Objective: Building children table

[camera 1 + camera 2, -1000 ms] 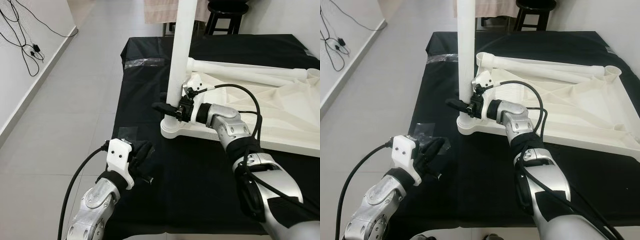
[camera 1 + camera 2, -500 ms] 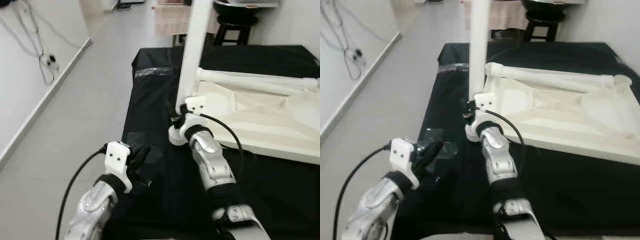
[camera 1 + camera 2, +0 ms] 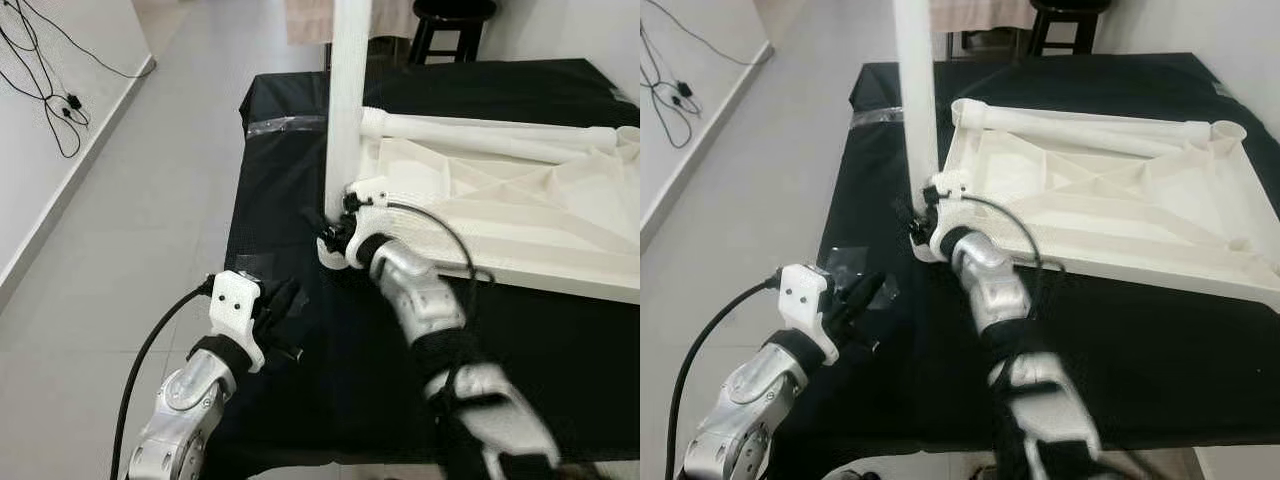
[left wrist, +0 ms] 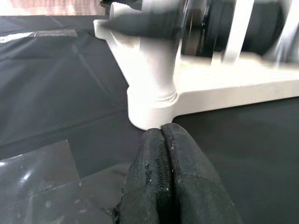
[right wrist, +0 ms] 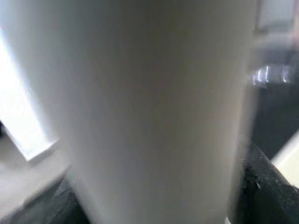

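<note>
A white children's table top (image 3: 1110, 205) lies upside down on the black-covered table (image 3: 300, 400). One white leg (image 3: 348, 110) stands upright in the top's near-left corner socket (image 4: 152, 105). A second leg (image 3: 490, 130) lies along the top's far edge. My right gripper (image 3: 326, 232) is at the foot of the upright leg, with its fingers (image 5: 268, 186) around it; the leg (image 5: 154, 112) sits very close in the right wrist view. My left gripper (image 3: 283, 300) hovers low over the black cloth, in front of that corner. Its fingers (image 4: 163, 186) are pressed together and hold nothing.
A clear tape patch (image 4: 37, 182) lies on the cloth by the left gripper, and another (image 3: 285, 125) near the far left corner. A black stool (image 3: 455, 20) stands beyond the table. Grey floor (image 3: 120, 230) runs along the left, with cables (image 3: 45, 90) on the wall.
The head camera has shifted. My right arm has swung round from the right, and its wrist has drawn close against the foot of the upright leg. The left gripper has barely moved.
</note>
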You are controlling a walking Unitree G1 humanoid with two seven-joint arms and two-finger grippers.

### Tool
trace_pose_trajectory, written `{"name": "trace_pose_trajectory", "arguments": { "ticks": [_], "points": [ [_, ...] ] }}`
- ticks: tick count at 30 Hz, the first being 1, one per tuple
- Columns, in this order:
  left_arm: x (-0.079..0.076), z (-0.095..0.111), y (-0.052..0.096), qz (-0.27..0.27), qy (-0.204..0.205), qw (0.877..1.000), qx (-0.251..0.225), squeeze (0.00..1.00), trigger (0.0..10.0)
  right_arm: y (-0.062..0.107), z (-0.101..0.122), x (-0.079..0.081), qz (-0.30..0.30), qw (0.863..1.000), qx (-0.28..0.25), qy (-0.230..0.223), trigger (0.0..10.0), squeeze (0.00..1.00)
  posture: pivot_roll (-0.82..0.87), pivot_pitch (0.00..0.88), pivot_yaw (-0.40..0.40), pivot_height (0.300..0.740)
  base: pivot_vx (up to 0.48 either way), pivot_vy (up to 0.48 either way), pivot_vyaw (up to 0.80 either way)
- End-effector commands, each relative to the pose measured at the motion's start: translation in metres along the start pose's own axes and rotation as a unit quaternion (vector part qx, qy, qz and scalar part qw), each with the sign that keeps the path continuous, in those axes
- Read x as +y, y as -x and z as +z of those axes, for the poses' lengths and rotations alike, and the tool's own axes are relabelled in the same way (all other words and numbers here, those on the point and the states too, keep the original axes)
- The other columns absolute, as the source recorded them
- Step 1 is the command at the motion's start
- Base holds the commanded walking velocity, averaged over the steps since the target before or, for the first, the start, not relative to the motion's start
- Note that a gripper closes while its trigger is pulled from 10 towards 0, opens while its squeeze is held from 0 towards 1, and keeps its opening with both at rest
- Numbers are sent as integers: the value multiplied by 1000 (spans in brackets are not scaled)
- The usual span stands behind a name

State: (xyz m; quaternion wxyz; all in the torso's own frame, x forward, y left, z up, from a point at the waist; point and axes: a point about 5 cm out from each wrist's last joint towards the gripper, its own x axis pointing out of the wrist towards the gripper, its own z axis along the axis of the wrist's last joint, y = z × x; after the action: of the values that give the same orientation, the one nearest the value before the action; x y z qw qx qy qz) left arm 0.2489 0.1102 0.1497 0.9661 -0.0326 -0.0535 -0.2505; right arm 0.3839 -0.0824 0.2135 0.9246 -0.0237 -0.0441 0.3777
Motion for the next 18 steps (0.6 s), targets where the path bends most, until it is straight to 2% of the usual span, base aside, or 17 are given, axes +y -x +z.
{"name": "trace_pose_trajectory", "arguments": {
  "ticks": [1,4,8,10,11,12,18],
  "points": [
    [-1,-6,2,1,5,1000,14,0,10000,-2,-9,10,88,996,25,11,10000,0,78,156,3,740,0,0,0],
    [-1,-6,2,3,5,1000,13,0,10000,0,-7,9,122,992,32,21,10000,0,81,157,0,740,0,0,0],
    [-1,-6,4,7,5,1000,13,0,10000,10,-9,8,214,976,50,-6,10000,0,97,159,9,740,0,0,0],
    [-1,-6,4,6,4,1000,14,0,10000,12,-10,7,221,974,54,-16,10000,0,98,159,9,740,0,0,0],
    [-2,-6,4,6,4,1000,14,0,10000,13,-11,5,223,973,57,-24,6902,0,98,159,9,740,0,0,0],
    [-2,-5,5,5,4,1000,15,0,10000,14,-10,-1,218,974,52,-35,0,0,98,163,9,740,0,0,0],
    [-3,-5,5,4,5,1000,15,0,10000,19,-16,-14,178,982,60,-34,0,0,92,167,11,740,0,0,0]
  ]
}}
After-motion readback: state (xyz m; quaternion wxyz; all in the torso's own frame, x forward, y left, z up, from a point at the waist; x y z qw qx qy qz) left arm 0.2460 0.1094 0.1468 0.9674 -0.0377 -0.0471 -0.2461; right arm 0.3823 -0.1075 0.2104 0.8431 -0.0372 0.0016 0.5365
